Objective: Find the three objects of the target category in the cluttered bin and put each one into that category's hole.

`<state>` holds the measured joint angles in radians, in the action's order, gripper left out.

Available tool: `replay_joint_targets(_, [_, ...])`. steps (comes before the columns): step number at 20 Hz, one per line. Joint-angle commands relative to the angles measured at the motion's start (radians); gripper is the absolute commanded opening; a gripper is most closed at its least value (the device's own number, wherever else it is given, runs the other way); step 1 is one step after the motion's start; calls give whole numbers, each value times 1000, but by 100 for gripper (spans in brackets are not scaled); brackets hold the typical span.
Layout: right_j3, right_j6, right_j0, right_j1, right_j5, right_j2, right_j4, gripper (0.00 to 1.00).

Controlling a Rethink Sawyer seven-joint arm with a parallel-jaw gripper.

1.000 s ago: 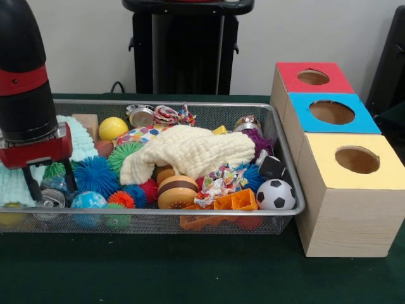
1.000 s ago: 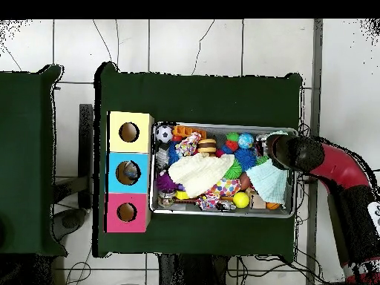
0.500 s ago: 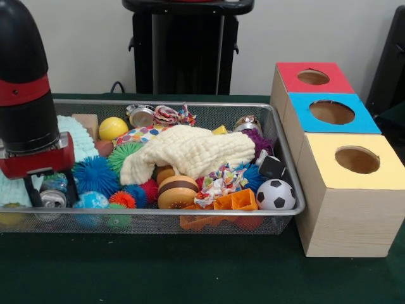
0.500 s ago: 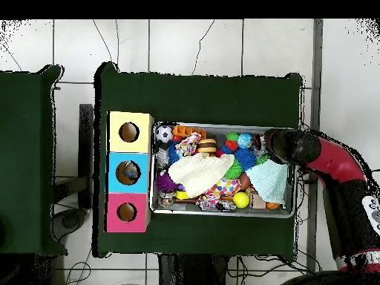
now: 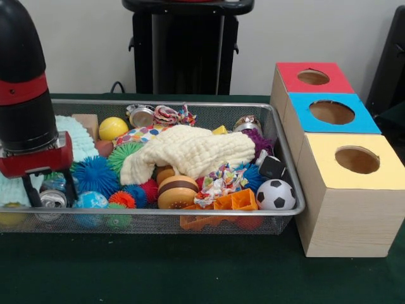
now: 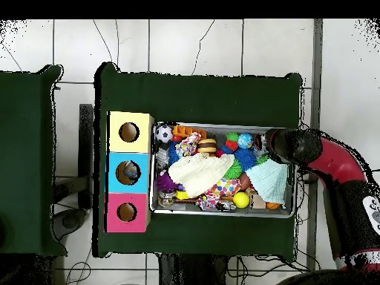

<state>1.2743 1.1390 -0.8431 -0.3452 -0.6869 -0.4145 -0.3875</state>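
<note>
My gripper (image 5: 50,193) hangs low in the left end of the wire mesh bin (image 5: 190,213), open, its two thin black fingers (image 5: 30,189) on either side of a small silver can (image 5: 52,199). From above the gripper (image 6: 276,145) sits at the bin's right end. Three wooden boxes with round holes stand beside the bin: red top (image 5: 313,77), blue top (image 5: 332,113), yellow top (image 5: 354,158). The bin holds a cream cloth (image 5: 190,151), a soccer ball (image 5: 275,194), a toy burger (image 5: 178,191), a yellow ball (image 5: 112,128) and spiky balls (image 5: 95,174).
A teal knitted cloth (image 5: 76,136) lies behind the gripper, a globe ball (image 5: 88,201) just to its right. A tin (image 5: 140,115) and a rope toy (image 5: 168,114) sit at the bin's far wall. Something lies inside the blue box's hole (image 6: 128,172).
The gripper has dropped a little lower into the bin's end, over the silver can. The objects in the bin have not shifted.
</note>
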Motion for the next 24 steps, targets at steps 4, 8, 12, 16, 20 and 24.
replay_joint_targets(4, [82, 124, 9, -44, -77, 46, 43, 100])
replay_joint_targets(8, [60, 121, 38, -67, -182, 64, 69, 100])
replay_joint_targets(12, [56, 112, 53, -80, -224, 77, 82, 100])
replay_joint_targets(16, [68, 108, 53, -67, -203, 79, 84, 100])
replay_joint_targets(20, [82, 108, 56, -64, -186, 81, 86, 100])
replay_joint_targets(24, [102, 110, 60, -65, -164, 87, 87, 100])
